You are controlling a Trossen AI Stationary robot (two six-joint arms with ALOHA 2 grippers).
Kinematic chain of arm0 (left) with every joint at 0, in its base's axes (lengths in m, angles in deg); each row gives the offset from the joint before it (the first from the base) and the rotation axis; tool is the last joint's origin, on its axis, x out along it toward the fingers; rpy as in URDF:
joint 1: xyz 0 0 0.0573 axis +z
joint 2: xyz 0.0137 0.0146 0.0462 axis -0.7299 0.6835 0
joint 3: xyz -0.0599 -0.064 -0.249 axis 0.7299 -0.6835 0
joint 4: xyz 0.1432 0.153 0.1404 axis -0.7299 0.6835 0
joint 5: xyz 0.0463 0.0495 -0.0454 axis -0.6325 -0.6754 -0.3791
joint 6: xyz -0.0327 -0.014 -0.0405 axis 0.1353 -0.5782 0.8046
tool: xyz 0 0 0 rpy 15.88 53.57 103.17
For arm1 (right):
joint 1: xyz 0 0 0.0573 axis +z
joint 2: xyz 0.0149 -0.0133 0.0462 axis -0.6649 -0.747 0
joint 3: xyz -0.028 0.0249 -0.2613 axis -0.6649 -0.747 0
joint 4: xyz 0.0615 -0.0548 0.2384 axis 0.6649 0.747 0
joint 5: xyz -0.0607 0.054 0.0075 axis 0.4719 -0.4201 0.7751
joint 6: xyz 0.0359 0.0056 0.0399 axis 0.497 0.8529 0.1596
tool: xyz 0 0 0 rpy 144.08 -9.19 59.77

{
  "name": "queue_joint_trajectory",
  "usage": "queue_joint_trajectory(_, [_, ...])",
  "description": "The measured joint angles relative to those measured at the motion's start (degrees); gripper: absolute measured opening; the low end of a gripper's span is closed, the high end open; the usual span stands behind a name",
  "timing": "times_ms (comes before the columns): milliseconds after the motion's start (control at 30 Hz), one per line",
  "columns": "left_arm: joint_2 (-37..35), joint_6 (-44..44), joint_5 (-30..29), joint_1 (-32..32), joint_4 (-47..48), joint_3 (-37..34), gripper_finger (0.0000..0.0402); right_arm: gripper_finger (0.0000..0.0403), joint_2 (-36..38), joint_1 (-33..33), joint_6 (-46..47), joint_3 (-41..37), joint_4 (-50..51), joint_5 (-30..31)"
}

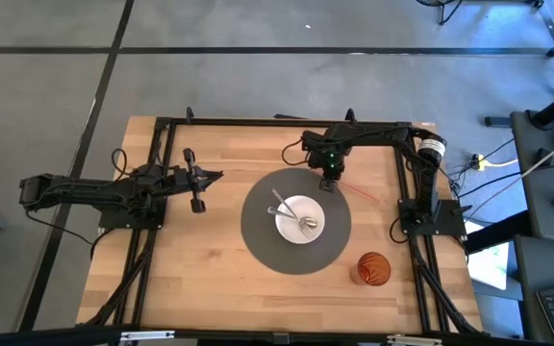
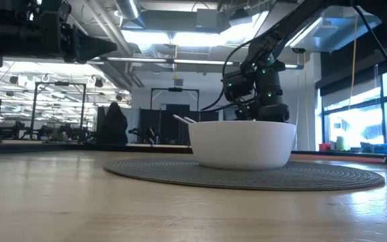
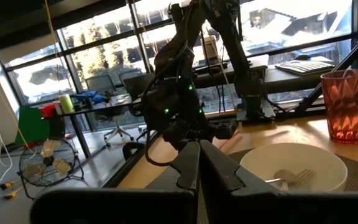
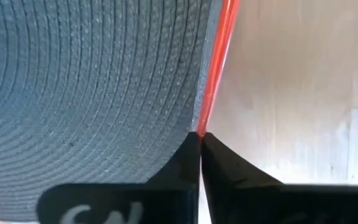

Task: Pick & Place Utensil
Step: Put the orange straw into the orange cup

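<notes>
While the orange tumbler stands at the near right corner of the tabletop, the white bowl sits in the middle of the round grey placemat with a fork and spoon already in it. Off to the left, the left gripper waits above bare wood, pinched shut and empty.

At the mat's far edge the right gripper is closed tight partway along a thin red stick, which lies flat along the rim of the mat. Held partway along its length, the stick could pivot or slip out on lifting, or drag the mat's edge along.

From table height the bowl hides only part of the stick. What kind of utensil it is, I cannot tell.
</notes>
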Motion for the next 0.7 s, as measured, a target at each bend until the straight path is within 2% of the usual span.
queue_joint_trajectory(233, [0.0,0.0,0.0,0.01,0.19,0.0,0.0006,0.0005,1.89,-0.56,-1.0,0.24,1.03,5.58])
queue_joint_trajectory(367, [0.0,0.0,0.0,0.0,0.35,0.0,0.0006,0.0004,5.64,-2.24,-0.84,1.24,2.13,6.0])
queue_joint_trajectory(600, [0.0,0.0,0.0,0.01,0.38,0.0,0.0006,0.0006,16.55,-3.58,-1.17,2.86,0.25,7.31])
queue_joint_trajectory(700, [0.0,0.0,0.0,0.0,0.48,0.0,0.0006,0.0003,24.2,-2.65,-0.55,3.14,-4.69,4.99])
